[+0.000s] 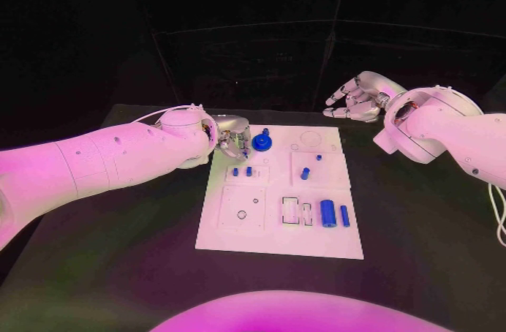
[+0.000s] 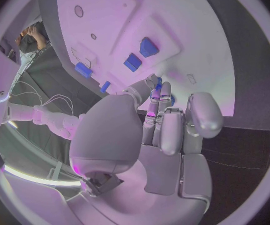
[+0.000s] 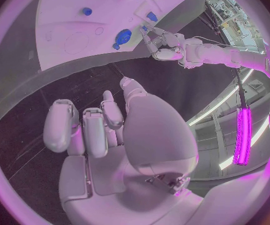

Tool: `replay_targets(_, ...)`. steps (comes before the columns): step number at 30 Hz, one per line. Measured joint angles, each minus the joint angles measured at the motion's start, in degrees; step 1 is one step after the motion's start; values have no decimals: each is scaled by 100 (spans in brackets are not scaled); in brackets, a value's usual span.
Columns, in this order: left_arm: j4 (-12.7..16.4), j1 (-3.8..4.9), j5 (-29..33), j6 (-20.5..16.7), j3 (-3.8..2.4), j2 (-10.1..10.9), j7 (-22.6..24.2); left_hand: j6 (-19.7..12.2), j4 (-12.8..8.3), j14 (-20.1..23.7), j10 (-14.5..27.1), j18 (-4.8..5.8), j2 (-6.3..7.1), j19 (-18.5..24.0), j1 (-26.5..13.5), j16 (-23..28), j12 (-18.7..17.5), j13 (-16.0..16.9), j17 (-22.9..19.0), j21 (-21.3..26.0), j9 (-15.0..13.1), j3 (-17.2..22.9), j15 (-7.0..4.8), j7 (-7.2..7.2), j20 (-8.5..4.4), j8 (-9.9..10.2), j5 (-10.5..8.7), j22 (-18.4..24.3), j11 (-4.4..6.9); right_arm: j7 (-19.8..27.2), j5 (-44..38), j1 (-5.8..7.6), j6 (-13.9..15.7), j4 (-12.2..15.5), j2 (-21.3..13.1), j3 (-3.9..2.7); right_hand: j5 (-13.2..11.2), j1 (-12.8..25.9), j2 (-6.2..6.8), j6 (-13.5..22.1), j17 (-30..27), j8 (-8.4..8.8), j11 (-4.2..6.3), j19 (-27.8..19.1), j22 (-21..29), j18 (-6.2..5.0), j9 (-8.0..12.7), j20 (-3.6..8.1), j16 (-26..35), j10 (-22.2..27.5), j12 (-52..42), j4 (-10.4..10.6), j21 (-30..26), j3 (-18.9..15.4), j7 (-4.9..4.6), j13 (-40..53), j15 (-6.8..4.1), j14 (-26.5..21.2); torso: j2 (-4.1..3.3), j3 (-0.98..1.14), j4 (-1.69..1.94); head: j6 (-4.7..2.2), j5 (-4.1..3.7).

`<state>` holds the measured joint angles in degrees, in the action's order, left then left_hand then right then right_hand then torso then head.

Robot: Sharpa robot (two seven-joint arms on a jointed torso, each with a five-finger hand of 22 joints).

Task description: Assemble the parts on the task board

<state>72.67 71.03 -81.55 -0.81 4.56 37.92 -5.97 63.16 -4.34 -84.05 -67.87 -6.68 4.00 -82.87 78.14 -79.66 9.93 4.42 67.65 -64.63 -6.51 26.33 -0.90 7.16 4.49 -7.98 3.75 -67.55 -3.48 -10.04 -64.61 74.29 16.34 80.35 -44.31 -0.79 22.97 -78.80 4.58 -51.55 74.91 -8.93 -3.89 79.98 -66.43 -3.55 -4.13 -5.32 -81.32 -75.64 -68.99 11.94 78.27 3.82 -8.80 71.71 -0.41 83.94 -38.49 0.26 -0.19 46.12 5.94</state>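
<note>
1. Left hand, head view: silver, sits at the far-left corner of the white rectangular task board, fingers at a small blue part, with the round blue knob-like part just beside them. Whether they touch or pinch the small part I cannot tell. Right hand hovers off the board's far-right corner, well apart from the knob, fingers loosely curled, holding nothing. Left hand is clearly nearer. Other small blue parts: two short pegs mid-left, an upright peg centre, a blue cylinder lying near the near edge, long axis running near-to-far.

2. Left wrist view: left hand's fingers extended together toward the board, a bit of blue peeking past the fingertips; grip itself is hidden. The two short pegs lie beyond.

3. Right wrist view: right hand is empty over the black tabletop. Shows the knob side-on with left hand's fingertips clear of it, at a separate small blue part, contact still unclear.
</note>
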Motion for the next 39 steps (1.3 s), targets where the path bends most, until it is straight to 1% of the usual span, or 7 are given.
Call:
replay_targets(8, -9, -1, 1, 25, 2, -17, -6, 0, 0, 0, -22, 0, 82, 0, -82, 0, -63, 8, -25, 0, 3, 0, 0, 0, 0, 42, 1, -18, -20, 0, 0, 0, 0, -4, 4, 0, 0, 0, 0, 0, 0, 0, 0, 0, 0, 0, 0, 0, 0, 0, 0, 0, 0, 0, 0, 0, 0, 0, 0, 0, 0, 1, 4)
replay_targets(9, -11, -3, 1, 27, 3, -21, -6, 0, 0, 0, -22, 6, 82, 0, -82, 0, -85, 8, -31, 0, 13, 0, 0, 0, 0, 42, 2, -18, -20, 0, 0, 0, 0, -5, 5, 0, 0, 0, 0, 0, 0, 0, 0, 0, 0, 0, 0, 0, 0, 0, 0, 0, 0, 0, 0, 0, 0, 0, 0, -1, -1, 5, 4)
replay_targets(10, -12, -5, 1, 29, 4, -27, -6, -13, 0, 0, -22, 60, 82, 0, -82, 0, -86, 9, -31, 0, 13, 0, 0, 13, 0, 63, 1, -18, -21, 0, 0, 0, 0, -5, 5, 0, 0, 0, 0, 0, 0, 0, 0, 0, 0, 0, 0, 0, 0, 0, 0, 0, 0, 0, 0, 0, 0, 0, 0, -1, -1, 6, 4)
replay_targets(12, -13, -10, 1, 33, 5, -37, -6, -31, 0, 0, -22, 59, 103, 0, -103, 0, -86, 8, -31, 0, 21, 0, 0, 31, 0, 86, 2, -26, -20, 0, 0, 0, 0, -5, 6, 0, 0, 0, 0, 0, -1, 0, 0, 0, 0, 0, 0, 0, 0, 0, 0, 0, 0, 0, 0, 0, 0, 0, 0, -1, -1, 8, 4)
replay_targets(28, -24, -18, 1, 55, 11, -65, -20, -65, 0, 0, -22, 57, 103, 0, -104, 0, -140, 7, -57, -23, 31, 0, 0, 39, 0, 112, 2, -44, -21, -1, 0, 0, -1, -6, 7, 0, 0, 0, 1, 0, -1, 0, 0, 0, 0, 0, 0, 0, 0, 0, 0, 0, 0, 0, 0, 0, 0, 0, 0, 2, -5, 25, -18)
replay_targets(36, -55, -23, 2, 120, 17, -84, -80, -354, 16, 0, 250, 56, 164, 33, -164, 27, -338, -24, -139, 52, 130, -16, 43, 85, 33, 332, 2, 14, -125, -1, 0, 0, -1, -6, 8, 0, 0, 0, 0, 0, -1, 0, 0, 0, 0, 0, 0, 0, 0, 0, 0, 0, 0, 0, 0, 0, 0, 0, 0, 2, -5, 30, -23)
replay_targets(39, -64, -24, 3, 146, 18, -84, -105, -360, 16, 1, 298, 56, 164, 54, -164, 28, -372, -32, -149, 94, 153, -16, 42, 91, 54, 358, 2, 51, -154, -1, 0, 0, -1, -6, 7, 0, 0, 1, 1, 0, -1, 0, 0, 0, 0, 0, 0, 0, 0, 0, 0, 0, 0, 0, 0, 0, 0, 0, 0, 2, -5, 34, -26)
